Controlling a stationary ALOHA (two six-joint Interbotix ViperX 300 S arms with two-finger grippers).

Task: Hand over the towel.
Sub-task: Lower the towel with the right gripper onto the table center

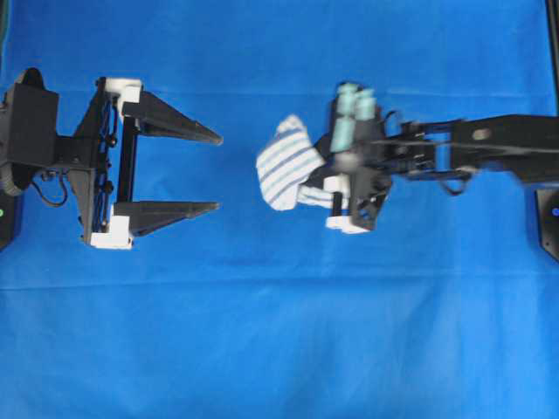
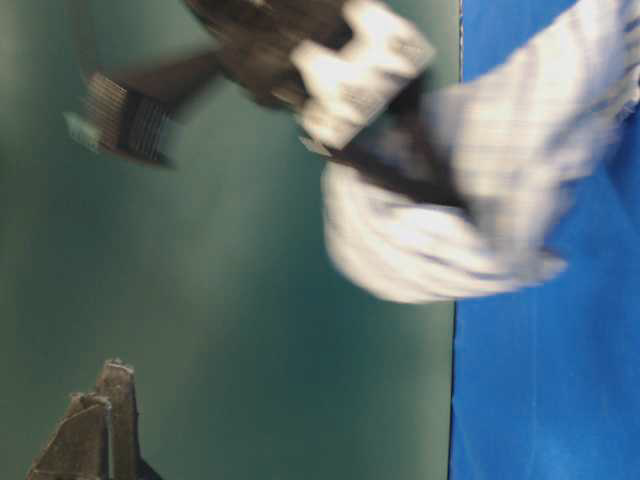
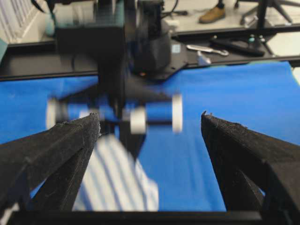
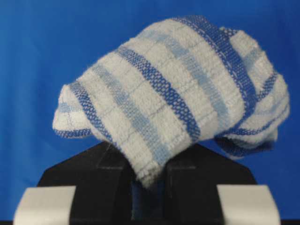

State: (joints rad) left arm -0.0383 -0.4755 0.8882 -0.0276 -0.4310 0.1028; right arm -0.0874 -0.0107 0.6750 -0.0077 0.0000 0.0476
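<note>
**Ana:** Right gripper [image 4: 149,187] is pinching the towel [image 4: 183,89]; in its wrist view the black jaws press together on a fold at the bottom centre, and the striped cloth bulges above them.

**Ben:** And overhead?

**Ana:** The towel [image 1: 284,163] hangs off that gripper [image 1: 325,188] at centre frame, apart from the left gripper [image 1: 214,172] at the left, whose fingers are spread wide and pointing toward it. The left wrist view shows those two dark fingers [image 3: 56,150] at the lower corners with the towel [image 3: 117,180] low between them.

**Ben:** How would you do the handover well?

**Ana:** I'd bring the free bulge of cloth squarely between the spread fingers, so they close on a thick fold and not on a loose corner. I'd keep the pinch until the other side has clearly bitten, since soft fabric can slip or sag out.

**Ben:** The surface?

**Ana:** A plain blue cloth [image 1: 279,349] covers the table. Beyond its far edge, at the top of the left wrist view, are a black frame, some tools and a floor with a shoe. The table-level view is too blurred to add much.
</note>
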